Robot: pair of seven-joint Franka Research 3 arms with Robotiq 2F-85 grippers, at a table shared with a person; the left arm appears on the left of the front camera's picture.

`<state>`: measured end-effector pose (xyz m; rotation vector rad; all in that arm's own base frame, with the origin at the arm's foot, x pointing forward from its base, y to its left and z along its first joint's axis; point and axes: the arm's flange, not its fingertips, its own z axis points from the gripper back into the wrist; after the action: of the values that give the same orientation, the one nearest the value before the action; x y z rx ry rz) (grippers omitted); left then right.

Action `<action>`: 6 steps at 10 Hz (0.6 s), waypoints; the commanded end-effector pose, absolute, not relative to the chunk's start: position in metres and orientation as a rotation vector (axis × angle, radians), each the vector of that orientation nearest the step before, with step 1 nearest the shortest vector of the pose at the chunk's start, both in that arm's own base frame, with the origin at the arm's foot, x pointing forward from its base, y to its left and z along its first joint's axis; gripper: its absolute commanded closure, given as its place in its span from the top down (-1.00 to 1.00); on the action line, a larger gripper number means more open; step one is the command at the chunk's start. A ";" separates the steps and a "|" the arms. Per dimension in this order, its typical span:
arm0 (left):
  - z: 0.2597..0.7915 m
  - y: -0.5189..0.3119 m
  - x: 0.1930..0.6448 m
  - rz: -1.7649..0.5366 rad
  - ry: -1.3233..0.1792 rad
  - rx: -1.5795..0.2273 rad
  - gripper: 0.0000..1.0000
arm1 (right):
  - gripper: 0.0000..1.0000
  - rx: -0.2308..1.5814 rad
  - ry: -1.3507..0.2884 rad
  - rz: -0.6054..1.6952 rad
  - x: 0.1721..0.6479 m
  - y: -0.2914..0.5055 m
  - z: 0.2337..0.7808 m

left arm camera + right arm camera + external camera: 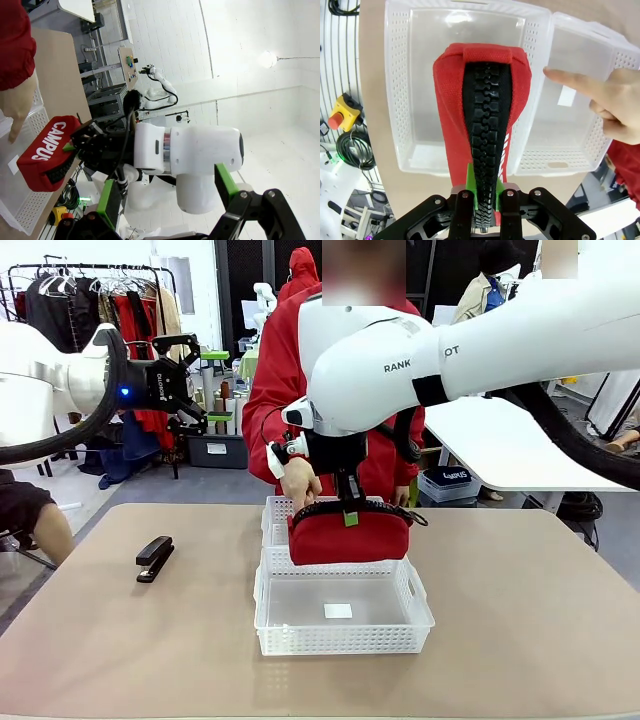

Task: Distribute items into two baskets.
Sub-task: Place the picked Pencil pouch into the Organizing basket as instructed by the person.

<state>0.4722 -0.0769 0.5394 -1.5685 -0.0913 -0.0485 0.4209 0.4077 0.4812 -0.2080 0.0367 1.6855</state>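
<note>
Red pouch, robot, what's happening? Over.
Right gripper shut on red pouch, hanging above near basket. Left gripper open, up high. Person's hand at far basket, close to pouch.

A tan table (520, 620) spans the near ground. Far left, a clothes rack (70, 285) holds garments; far right stands a white table (500, 445) on grey floor (150, 490).

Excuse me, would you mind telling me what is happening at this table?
The right claw holds a red fabric zippered pouch by its top, above two white perforated plastic baskets. A person's hand points at the farther basket. A black desk stapler lies on the tan table, and the left claw hangs open and empty.
</note>
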 end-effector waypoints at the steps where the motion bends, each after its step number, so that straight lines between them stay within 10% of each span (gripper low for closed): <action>1: 0.542 -0.076 0.472 -0.045 -0.091 -1.573 1.00 | -1.00 -0.218 -0.015 1.669 0.419 0.409 0.455; 6: 0.542 -0.076 0.472 -0.045 -0.091 -1.573 1.00 | -1.00 -0.313 -0.009 1.648 0.407 0.416 0.410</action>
<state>0.4722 -0.0769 0.5394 -1.5685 -0.0913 -0.0485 0.4126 0.4164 0.4187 -0.2500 0.0138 1.6666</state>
